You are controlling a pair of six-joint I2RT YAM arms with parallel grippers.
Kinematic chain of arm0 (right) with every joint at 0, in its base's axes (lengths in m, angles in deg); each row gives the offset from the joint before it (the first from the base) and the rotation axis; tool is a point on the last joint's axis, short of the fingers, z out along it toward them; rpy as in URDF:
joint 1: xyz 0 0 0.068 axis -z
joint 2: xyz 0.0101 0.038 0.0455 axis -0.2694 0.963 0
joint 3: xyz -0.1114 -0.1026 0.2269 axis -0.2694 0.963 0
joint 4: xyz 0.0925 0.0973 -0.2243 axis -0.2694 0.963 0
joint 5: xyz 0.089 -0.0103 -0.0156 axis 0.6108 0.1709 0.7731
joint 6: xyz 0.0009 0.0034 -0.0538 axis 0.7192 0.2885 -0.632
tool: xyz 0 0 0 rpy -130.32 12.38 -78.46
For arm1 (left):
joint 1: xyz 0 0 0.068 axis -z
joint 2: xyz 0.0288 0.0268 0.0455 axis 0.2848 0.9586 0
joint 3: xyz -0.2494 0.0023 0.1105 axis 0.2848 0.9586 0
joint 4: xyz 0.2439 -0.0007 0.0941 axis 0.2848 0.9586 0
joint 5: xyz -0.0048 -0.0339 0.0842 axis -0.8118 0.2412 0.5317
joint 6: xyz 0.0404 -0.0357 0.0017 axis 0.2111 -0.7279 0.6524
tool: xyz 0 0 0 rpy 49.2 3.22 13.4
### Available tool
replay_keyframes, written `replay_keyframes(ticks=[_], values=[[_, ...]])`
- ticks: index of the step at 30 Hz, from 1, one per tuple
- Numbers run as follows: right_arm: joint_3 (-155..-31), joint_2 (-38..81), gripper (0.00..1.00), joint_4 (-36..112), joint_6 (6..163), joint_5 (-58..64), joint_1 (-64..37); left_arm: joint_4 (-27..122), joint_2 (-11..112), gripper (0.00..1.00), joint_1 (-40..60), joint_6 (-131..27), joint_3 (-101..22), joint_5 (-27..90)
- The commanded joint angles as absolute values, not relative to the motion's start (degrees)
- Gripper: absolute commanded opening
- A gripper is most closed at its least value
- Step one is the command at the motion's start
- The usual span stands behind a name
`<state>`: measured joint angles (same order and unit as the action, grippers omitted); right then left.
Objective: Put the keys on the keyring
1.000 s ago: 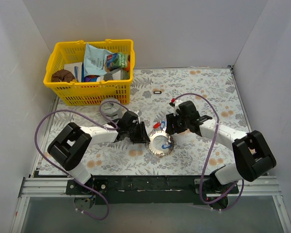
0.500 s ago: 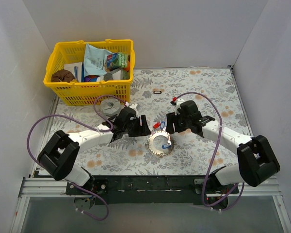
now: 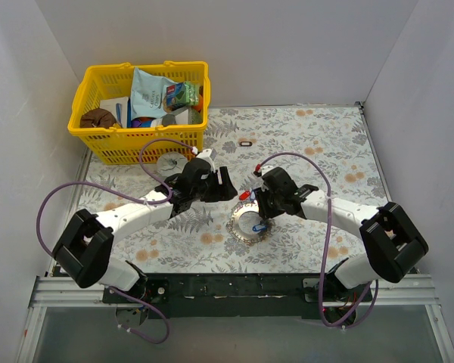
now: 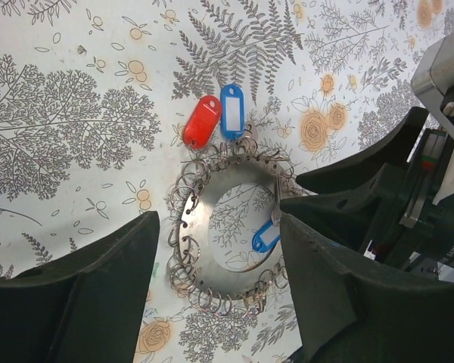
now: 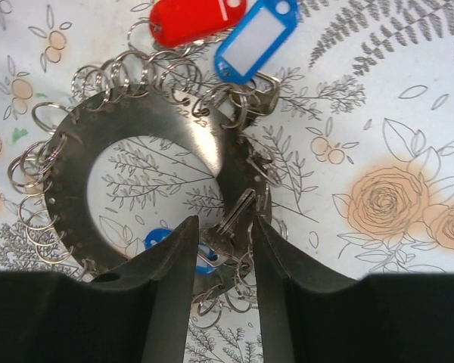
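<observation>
The keyring (image 4: 199, 249) is a flat silvery disc with a wide hole and many small wire rings round its edge; it lies flat on the floral table (image 3: 318, 136). A red-tagged key (image 4: 202, 121) and a blue-tagged key (image 4: 231, 111) lie joined at its far edge. Another blue tag (image 5: 160, 240) rests inside the hole, its silver key (image 5: 235, 215) lying across the rim. My right gripper (image 5: 223, 253) straddles that key, jaws narrow but open, neither finger clearly touching it. My left gripper (image 4: 219, 302) hovers open and empty above the keyring's (image 3: 238, 234) left side.
A yellow basket (image 3: 140, 140) full of packets stands at the back left. A grey round tin (image 3: 170, 162) sits in front of it, under the left arm's cable. A small dark object (image 3: 247, 143) lies mid-table. White walls close in the left, back and right sides.
My left gripper has drawn back from the keyring's left edge and opened wider. My right gripper has come down over the ring's right rim, and its jaws have narrowed around the silver key.
</observation>
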<state>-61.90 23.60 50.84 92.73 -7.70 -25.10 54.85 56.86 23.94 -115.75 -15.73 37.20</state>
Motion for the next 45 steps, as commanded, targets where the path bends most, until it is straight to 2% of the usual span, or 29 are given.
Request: replay_keyframes(ticks=[1, 31, 42, 45], values=[[-64.5, 22.84, 0.41, 51.25, 94.14, -13.43, -25.15, 54.65, 53.57, 0.65, 23.97, -115.9, -15.36, 37.68], [-64.24, 26.18, 0.31, 49.06, 93.97, -13.79, -25.15, 53.77, 55.51, 0.67, 23.97, -116.78, -14.92, 35.83], [-64.15, 27.67, 0.15, 48.53, 93.35, -12.56, -25.15, 54.73, 54.19, 0.69, 23.97, -116.69, -14.31, 38.12], [-64.15, 27.76, 0.06, 48.44, 93.18, -12.65, -25.15, 54.91, 53.92, 0.69, 23.97, -116.78, -14.22, 38.65]])
